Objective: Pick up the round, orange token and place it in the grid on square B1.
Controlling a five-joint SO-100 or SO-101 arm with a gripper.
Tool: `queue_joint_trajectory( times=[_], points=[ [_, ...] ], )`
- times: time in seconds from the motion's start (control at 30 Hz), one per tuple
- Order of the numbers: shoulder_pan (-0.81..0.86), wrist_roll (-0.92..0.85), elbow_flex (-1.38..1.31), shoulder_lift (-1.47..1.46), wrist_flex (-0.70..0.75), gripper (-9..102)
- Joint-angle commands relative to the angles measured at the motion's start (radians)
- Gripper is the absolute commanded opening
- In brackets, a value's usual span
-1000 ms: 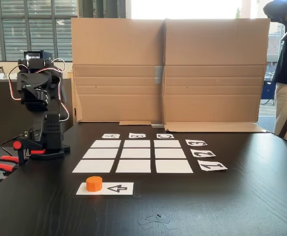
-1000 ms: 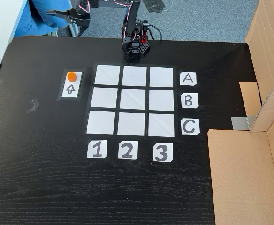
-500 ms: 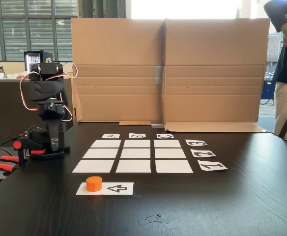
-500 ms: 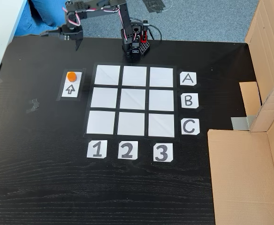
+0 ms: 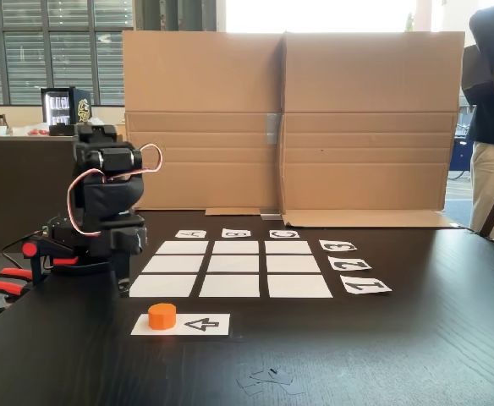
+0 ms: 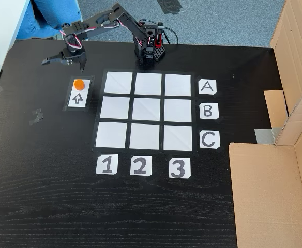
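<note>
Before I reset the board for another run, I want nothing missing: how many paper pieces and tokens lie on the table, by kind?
Blank white grid squares: 9
Letter cards A, B, C: 3
Number cards 1, 2, 3: 3
Arrow strip: 1
Orange token, resting on the arrow strip: 1
Total: 17

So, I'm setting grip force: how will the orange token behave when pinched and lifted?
The round, orange token looks solid and squat, so probably stiff and light. Lying flat on the arrow strip, it shouldn't tip; on edge it could roll. Its plain sides may be slippery.
</note>
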Motion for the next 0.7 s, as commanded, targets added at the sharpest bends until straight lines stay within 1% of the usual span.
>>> queue_joint_trajectory(
  times=[0.0, 0.3, 0.67],
  points=[
    [-0.037, 0.008, -0.044, -0.006, 0.006, 91],
    [-0.101, 0.031, -0.046, -0.034, 0.006, 91],
    [-0.114, 0.051, -0.081, -0.077, 0.003, 91]
  ],
)
